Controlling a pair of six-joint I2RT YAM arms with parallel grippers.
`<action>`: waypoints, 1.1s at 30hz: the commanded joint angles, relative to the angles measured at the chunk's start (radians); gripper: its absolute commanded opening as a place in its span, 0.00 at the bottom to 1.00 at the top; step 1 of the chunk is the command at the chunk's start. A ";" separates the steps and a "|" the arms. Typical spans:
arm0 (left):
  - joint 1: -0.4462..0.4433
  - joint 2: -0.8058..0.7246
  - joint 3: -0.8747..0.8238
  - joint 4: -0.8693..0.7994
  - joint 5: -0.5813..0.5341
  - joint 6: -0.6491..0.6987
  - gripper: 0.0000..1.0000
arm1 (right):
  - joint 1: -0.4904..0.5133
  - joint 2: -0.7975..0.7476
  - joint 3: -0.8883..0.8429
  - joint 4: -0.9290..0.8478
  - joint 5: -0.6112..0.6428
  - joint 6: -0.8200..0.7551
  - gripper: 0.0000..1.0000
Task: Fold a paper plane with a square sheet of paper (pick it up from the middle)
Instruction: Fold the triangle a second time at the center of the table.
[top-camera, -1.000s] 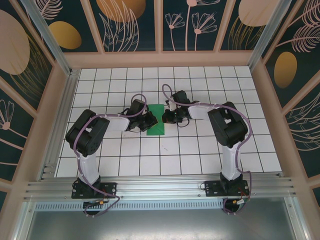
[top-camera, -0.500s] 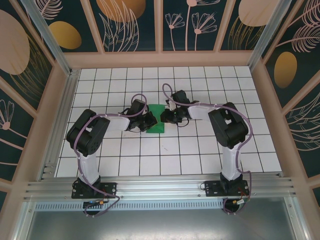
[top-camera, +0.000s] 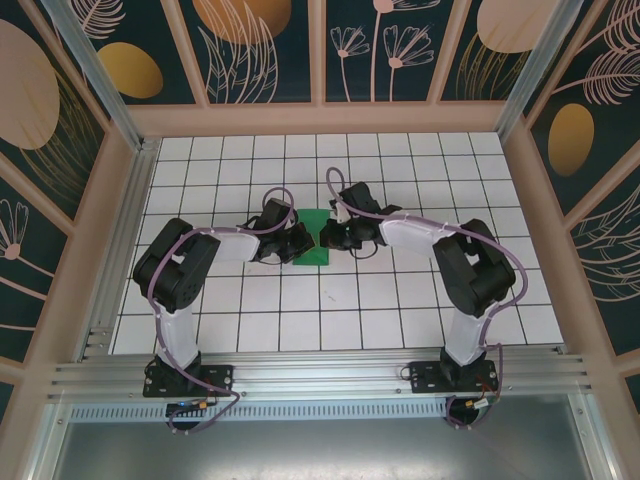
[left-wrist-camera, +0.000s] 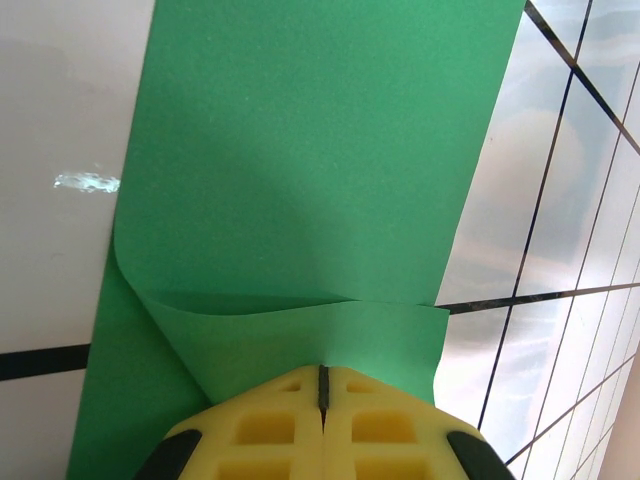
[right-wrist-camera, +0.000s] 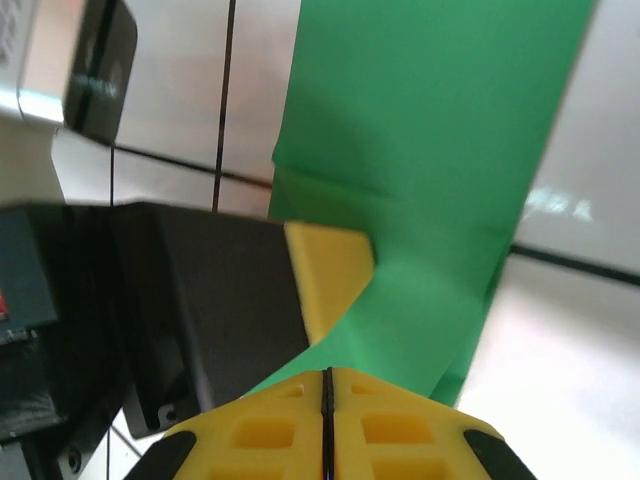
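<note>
Both my arms reach in over mid-table, elbows swung wide, wrists dipped low and facing one another. My left gripper (top-camera: 298, 244) has its yellow pads (left-wrist-camera: 385, 402) pressed flat together, nipping a raised edge of the square sheet of paper (top-camera: 316, 254). My right gripper (top-camera: 328, 236), just beside it, is slightly open, its pads (right-wrist-camera: 400, 402) raised above the same sheet.

A white tabletop (top-camera: 400, 310) ruled with thin black lines into square tiles carries a single green sheet of paper (top-camera: 316, 248), folded to a narrow strip running near to far. It lies around the middle, a little toward the far side, mostly flat, with its edge curled up off the surface
</note>
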 joint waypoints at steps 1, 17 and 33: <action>-0.001 0.032 -0.025 -0.021 -0.027 0.009 0.06 | 0.014 0.034 -0.006 -0.021 -0.041 0.020 0.10; -0.001 0.024 -0.051 0.003 -0.024 -0.001 0.06 | 0.016 0.093 -0.046 -0.056 -0.070 -0.008 0.10; 0.000 0.022 -0.064 0.009 -0.037 -0.008 0.06 | 0.016 0.092 -0.100 -0.106 -0.066 -0.033 0.10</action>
